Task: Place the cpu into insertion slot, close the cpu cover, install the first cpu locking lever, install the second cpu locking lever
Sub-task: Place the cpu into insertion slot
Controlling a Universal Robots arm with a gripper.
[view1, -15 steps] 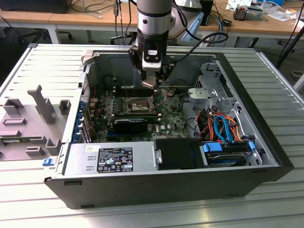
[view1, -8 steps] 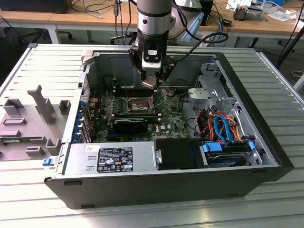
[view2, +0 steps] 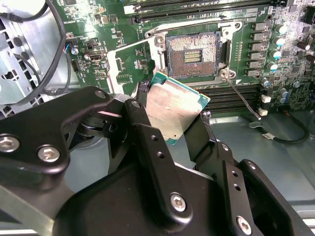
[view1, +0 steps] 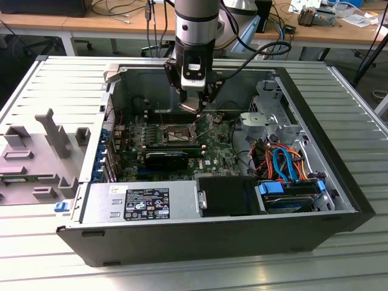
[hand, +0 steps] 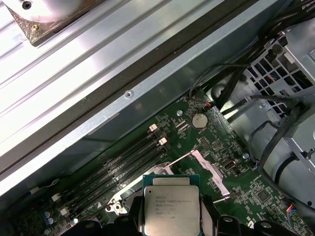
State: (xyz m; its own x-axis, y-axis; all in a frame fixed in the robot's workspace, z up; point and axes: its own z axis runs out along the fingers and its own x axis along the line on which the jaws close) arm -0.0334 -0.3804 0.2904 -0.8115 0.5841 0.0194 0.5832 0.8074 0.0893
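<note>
In the exterior view, we see the arm [view1: 195,27] reaching down into an open computer case [view1: 212,233], which lies on a ribbed metal tabletop [view1: 339,260]. The jaws hang just above the green motherboard [view1: 212,157] and grip the cpu [view1: 190,107] at their tip. The insertion slot [view1: 176,134] is lower on the board, near the chip but apart from it.

In the second wrist view, the black jaws are closed on the cpu [view2: 174,110], one on each of two opposite edges. Its silver top faces the camera and is tilted. Beyond it the insertion slot [view2: 193,55] lies uncovered, with its field of contacts bare. The cpu cover [view2: 130,46] is swung away and lies beside the slot. A thin locking lever [view2: 242,100] sticks out from one corner of the slot, over the long black memory slots [view2: 224,102].

In the first wrist view, we see the cpu [hand: 172,209] held between the jaws above the board. The opened cpu cover [hand: 206,167] is just beyond it, and the memory slots [hand: 123,160] run beside it toward the case wall [hand: 147,93].
</note>
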